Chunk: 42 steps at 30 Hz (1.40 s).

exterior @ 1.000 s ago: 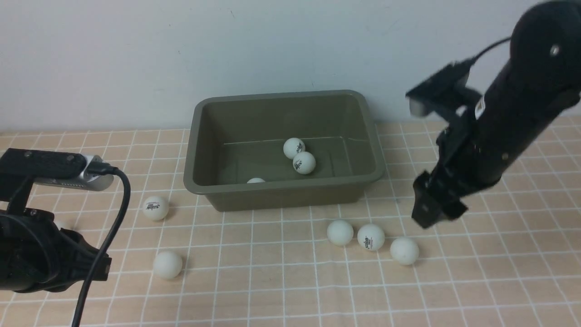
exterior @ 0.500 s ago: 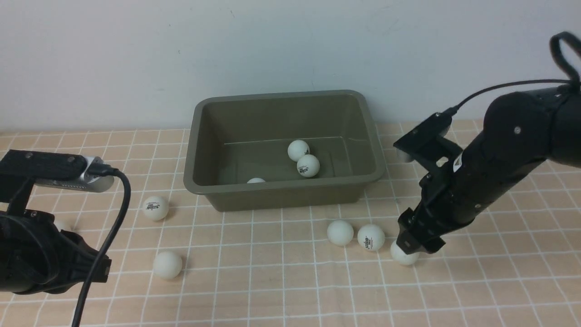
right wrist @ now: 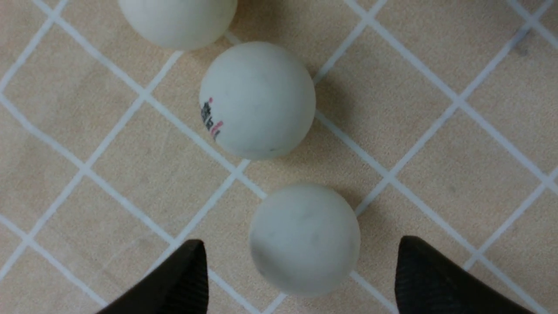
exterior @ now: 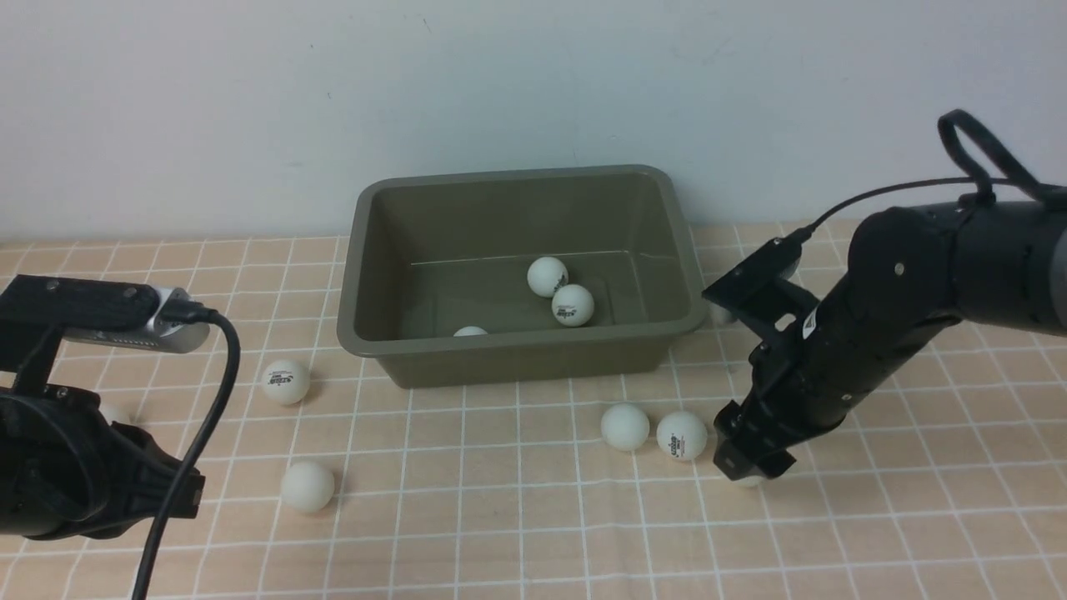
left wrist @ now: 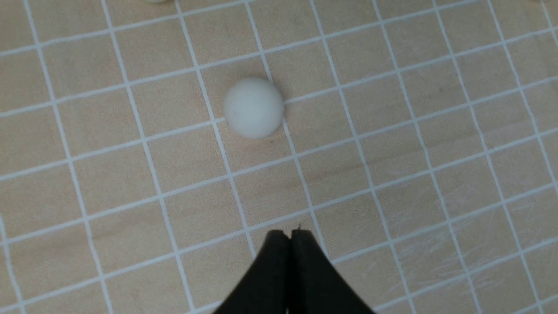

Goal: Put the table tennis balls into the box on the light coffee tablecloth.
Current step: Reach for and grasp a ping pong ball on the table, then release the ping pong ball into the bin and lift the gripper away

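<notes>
The olive-green box [exterior: 517, 343] stands at the back of the light coffee tablecloth [exterior: 500, 533] with three table tennis balls [exterior: 573, 305] inside. In front of it on the right, two balls [exterior: 681, 435] lie side by side. My right gripper [exterior: 746, 462] stands over a third one beside them. That gripper [right wrist: 301, 242] is open, with the plain white ball [right wrist: 305, 237] between its fingertips [right wrist: 192, 270] and untouched. My left gripper [left wrist: 290, 233] is shut and empty, a short way from a lone ball [left wrist: 253, 107].
Two more balls [exterior: 286, 382] [exterior: 308, 486] lie on the cloth left of the box, near my left arm [exterior: 83, 483] and its cable. A logo ball [right wrist: 257, 100] sits close beyond the one between my right fingers. A pale wall stands behind the box.
My right arm has come down from beside the box to the rightmost ball on the cloth, its fingers now around it. Two balls in the box rolled slightly right. The left arm is still.
</notes>
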Each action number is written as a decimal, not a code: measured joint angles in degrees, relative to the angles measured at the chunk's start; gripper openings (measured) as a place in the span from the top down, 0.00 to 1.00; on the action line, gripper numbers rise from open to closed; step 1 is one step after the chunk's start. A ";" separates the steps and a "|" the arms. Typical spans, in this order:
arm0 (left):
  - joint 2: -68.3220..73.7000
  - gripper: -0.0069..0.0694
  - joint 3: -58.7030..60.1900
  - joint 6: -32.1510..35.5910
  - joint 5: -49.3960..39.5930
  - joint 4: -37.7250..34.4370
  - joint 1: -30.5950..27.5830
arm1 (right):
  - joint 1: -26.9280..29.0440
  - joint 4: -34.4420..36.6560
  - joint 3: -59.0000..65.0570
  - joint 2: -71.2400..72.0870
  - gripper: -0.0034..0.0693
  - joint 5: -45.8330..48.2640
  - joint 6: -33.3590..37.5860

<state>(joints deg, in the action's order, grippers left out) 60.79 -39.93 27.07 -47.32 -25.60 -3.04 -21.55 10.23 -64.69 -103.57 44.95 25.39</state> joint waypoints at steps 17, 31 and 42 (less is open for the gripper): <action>0.00 1.00 0.00 0.00 0.00 0.00 0.00 | 0.00 1.44 0.00 -3.32 0.24 -1.86 1.15; 0.00 1.00 0.00 0.00 0.00 0.00 0.00 | 0.00 0.97 -3.98 -4.05 0.47 7.16 1.15; 0.00 1.00 0.00 0.00 0.00 0.00 0.00 | 0.00 6.66 -30.59 -4.24 0.47 21.45 -0.50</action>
<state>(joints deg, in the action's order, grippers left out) 60.79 -39.93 27.07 -47.32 -25.60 -3.04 -21.55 16.89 -95.28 -107.81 66.40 24.89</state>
